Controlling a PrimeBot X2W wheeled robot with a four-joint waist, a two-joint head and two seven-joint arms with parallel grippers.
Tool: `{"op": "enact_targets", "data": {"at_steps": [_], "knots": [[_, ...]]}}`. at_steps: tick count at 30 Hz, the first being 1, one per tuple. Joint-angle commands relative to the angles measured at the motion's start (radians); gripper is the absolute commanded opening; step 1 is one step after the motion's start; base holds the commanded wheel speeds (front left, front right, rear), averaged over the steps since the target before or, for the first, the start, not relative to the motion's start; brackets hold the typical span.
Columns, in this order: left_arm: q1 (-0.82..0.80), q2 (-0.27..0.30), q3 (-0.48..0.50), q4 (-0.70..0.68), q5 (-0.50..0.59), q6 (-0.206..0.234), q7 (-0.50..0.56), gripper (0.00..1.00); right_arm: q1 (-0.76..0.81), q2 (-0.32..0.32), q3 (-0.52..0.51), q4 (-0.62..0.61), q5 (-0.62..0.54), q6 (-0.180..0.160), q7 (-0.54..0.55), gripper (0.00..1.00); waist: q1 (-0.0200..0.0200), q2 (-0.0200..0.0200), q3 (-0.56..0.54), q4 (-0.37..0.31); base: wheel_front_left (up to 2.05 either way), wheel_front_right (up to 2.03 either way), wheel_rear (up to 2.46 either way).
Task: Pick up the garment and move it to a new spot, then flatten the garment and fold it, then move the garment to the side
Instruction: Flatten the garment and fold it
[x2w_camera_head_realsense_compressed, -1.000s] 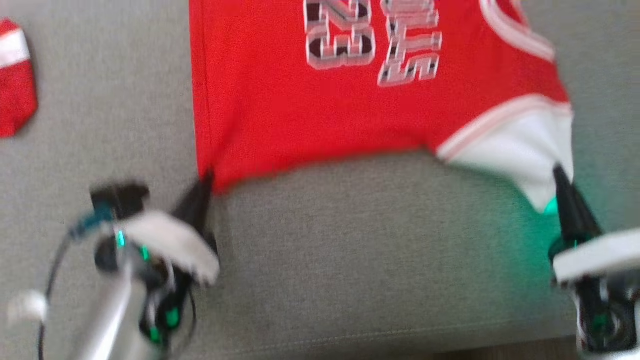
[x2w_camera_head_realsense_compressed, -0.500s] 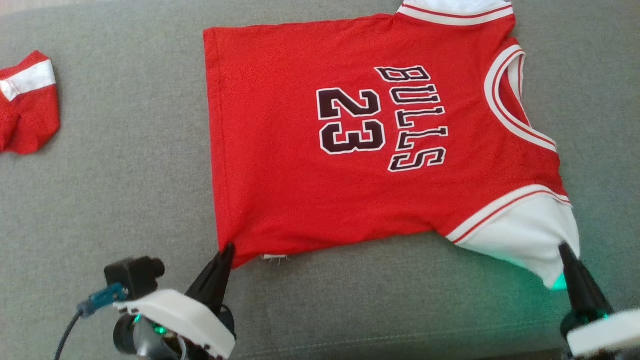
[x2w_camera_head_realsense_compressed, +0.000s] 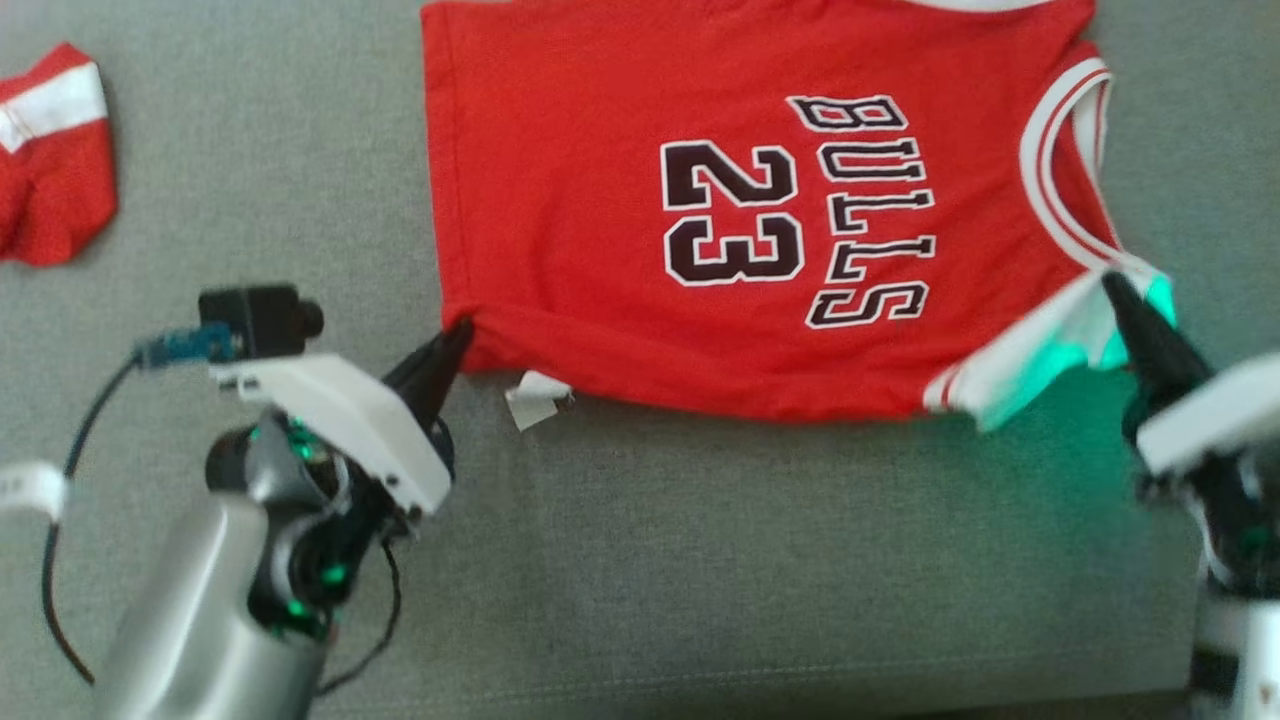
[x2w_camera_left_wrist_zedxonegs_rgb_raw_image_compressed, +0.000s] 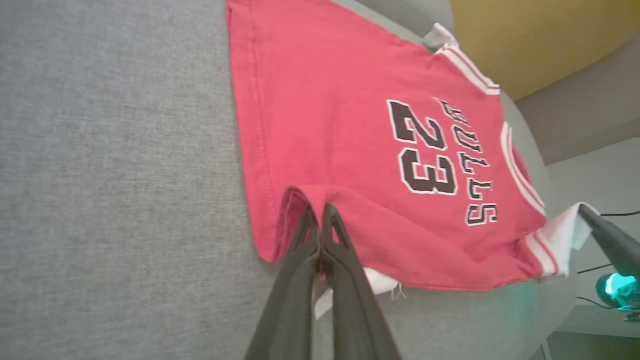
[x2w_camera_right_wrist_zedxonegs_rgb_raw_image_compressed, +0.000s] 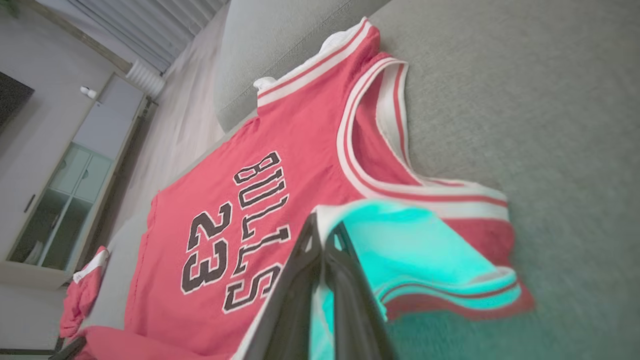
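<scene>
Red jersey lies number-up on the grey sofa cushion, spread ahead of both grippers. Left gripper is pinched shut on the hem corner, right gripper pinched shut on the white sleeve. The edge between them is turned over onto the body, so this looks like the first fold. Risks: both holds are tip-only on thin cloth, so a corner could slip mid-carry and drop the flap crooked. If one arm leads, the crease skews across the number. The sleeve at the right gripper is bunched and may land wadded. White label, just right of the left gripper, could end up sticking out. Second red garment sits well left of the left gripper, no conflict.
</scene>
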Motion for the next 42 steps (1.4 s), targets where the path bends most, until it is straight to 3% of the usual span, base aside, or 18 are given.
{"op": "enact_targets", "data": {"at_steps": [1, 8, 9, 10, 11, 13, 14, 16, 17, 24, 31, 42], "knots": [[-0.059, 0.032, 0.036, -0.013, -0.001, 0.001, 0.018, 0.00, -0.061, -0.010, 0.007, -0.017, -0.016, -0.001, 0.026, 0.00, 0.0001, 0.0000, 0.020, 0.006, 0.00, 0.00, 0.00], [-0.222, 0.047, 0.026, 0.120, 0.006, 0.001, 0.092, 0.00, -0.311, -0.010, -0.009, 0.128, -0.140, -0.001, 0.137, 0.00, 0.0001, 0.0000, 0.082, 0.018, 0.00, 0.00, 0.00], [-0.235, 0.046, 0.025, 0.138, 0.008, 0.003, 0.095, 0.00, -0.328, -0.010, -0.007, 0.145, -0.156, -0.001, 0.142, 0.16, 0.0001, 0.0000, 0.085, 0.019, 0.00, 0.00, 0.00], [-0.246, 0.043, 0.023, 0.155, 0.006, 0.003, 0.101, 0.00, -0.344, -0.010, -0.008, 0.162, -0.166, -0.001, 0.144, 0.45, 0.0001, 0.0000, 0.088, 0.020, 0.00, 0.00, 0.00], [-0.255, 0.044, 0.018, 0.170, 0.006, 0.000, 0.108, 0.00, -0.359, -0.010, -0.010, 0.176, -0.174, -0.001, 0.142, 0.66, 0.0001, 0.0000, 0.091, 0.021, 0.00, 0.00, 0.00], [-0.272, 0.042, 0.025, 0.194, 0.007, 0.006, 0.102, 0.00, -0.385, -0.010, -0.021, 0.201, -0.205, -0.001, 0.118, 1.00, 0.0001, 0.0000, 0.095, 0.021, 0.00, 0.00, 0.00], [-0.280, 0.038, 0.031, 0.204, 0.005, 0.009, 0.096, 0.08, -0.395, -0.010, -0.026, 0.212, -0.218, -0.001, 0.108, 1.00, 0.0001, 0.0000, 0.096, 0.022, 0.00, 0.00, 0.00], [-0.292, 0.032, 0.041, 0.214, -0.002, 0.009, 0.082, 0.57, -0.408, -0.010, -0.038, 0.227, -0.232, -0.001, 0.091, 1.00, 0.0001, 0.0000, 0.097, 0.022, 0.00, 0.00, 0.00], [-0.295, 0.030, 0.048, 0.213, -0.004, 0.008, 0.070, 1.00, -0.411, -0.010, -0.044, 0.228, -0.242, -0.001, 0.080, 1.00, 0.0001, 0.0000, 0.095, 0.021, 0.00, 0.00, 0.00], [-0.259, 0.046, 0.084, 0.141, -0.011, 0.010, 0.021, 1.00, -0.351, -0.025, -0.012, 0.107, -0.308, -0.001, 0.053, 1.00, 0.0001, 0.0000, 0.102, 0.008, 0.00, 0.00, 0.00], [-0.126, 0.095, 0.063, 0.042, 0.014, 0.007, 0.024, 1.00, -0.188, -0.110, 0.078, -0.048, -0.345, -0.001, 0.070, 1.00, 0.0001, 0.0000, 0.105, -0.003, 0.00, 0.00, 0.00], [-0.078, 0.108, 0.019, 0.024, 0.037, 0.008, 0.043, 1.00, -0.079, -0.166, 0.084, -0.070, -0.379, -0.001, 0.115, 1.00, 0.0001, 0.0000, 0.134, 0.004, 0.00, 0.00, 0.00]]}}
